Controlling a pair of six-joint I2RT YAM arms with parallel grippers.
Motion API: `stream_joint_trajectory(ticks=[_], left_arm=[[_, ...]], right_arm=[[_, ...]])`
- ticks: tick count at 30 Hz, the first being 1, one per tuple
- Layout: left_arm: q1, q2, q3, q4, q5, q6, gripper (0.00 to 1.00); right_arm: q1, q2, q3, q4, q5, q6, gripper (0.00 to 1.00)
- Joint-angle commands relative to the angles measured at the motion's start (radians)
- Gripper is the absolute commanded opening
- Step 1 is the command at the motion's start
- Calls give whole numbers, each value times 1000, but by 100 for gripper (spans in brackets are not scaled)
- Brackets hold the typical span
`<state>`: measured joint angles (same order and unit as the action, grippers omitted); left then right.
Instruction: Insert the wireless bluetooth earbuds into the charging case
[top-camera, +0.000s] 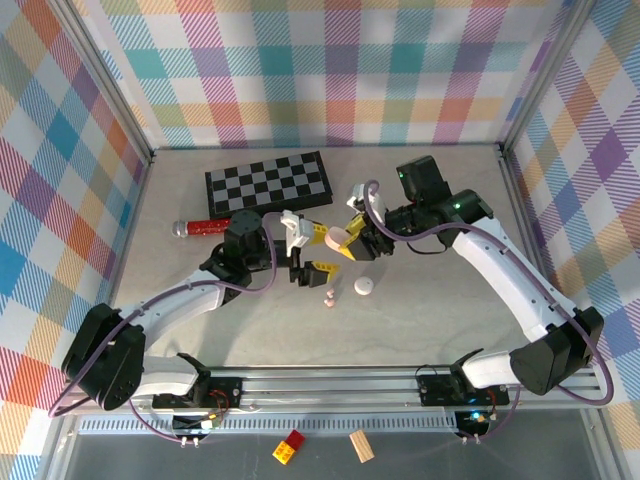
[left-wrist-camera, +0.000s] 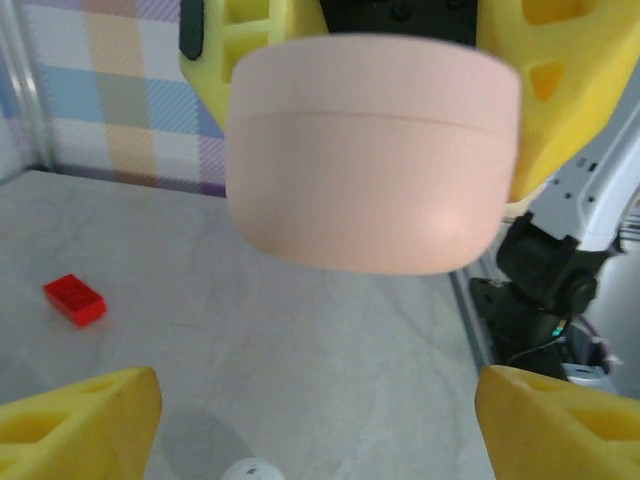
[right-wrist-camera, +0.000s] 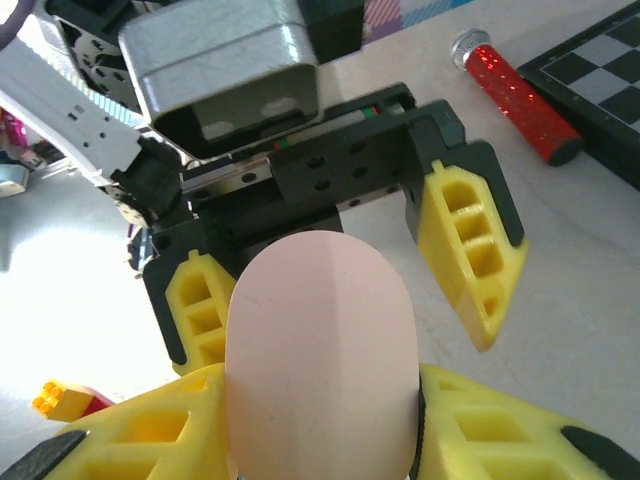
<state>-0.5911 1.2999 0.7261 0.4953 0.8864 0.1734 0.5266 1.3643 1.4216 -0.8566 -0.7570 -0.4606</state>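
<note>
My right gripper (top-camera: 347, 238) is shut on a pale pink pebble-like charging case (top-camera: 337, 237), held closed above the table. In the right wrist view the case (right-wrist-camera: 320, 350) sits between my yellow fingers (right-wrist-camera: 130, 440). My left gripper (top-camera: 316, 250) faces it from the left, open, with its fingers (right-wrist-camera: 470, 250) standing apart from the case. From the left wrist, the case (left-wrist-camera: 370, 150) hangs ahead of my open left gripper (left-wrist-camera: 318, 400), with nothing between the jaws. Two tiny pale pink earbuds (top-camera: 329, 296) lie on the table below the grippers.
A white pebble-like case (top-camera: 365, 287) rests on the table right of the earbuds. A chessboard (top-camera: 268, 183) and a red glittery cylinder (top-camera: 205, 227) lie at the back left. A small red brick (left-wrist-camera: 75, 298) is on the table. Checked walls enclose three sides.
</note>
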Motion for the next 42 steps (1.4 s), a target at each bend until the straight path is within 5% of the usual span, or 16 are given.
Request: stream_joint_trajectory(ticks=[1,42], left_arm=[[-16,2,24,-39,86,6,76],[-21,27,84,-21,164,-107,54]], right_arm=[[-2,5,44,-77,-88,-70,40],[32,69,25,-162,10,-131,39]])
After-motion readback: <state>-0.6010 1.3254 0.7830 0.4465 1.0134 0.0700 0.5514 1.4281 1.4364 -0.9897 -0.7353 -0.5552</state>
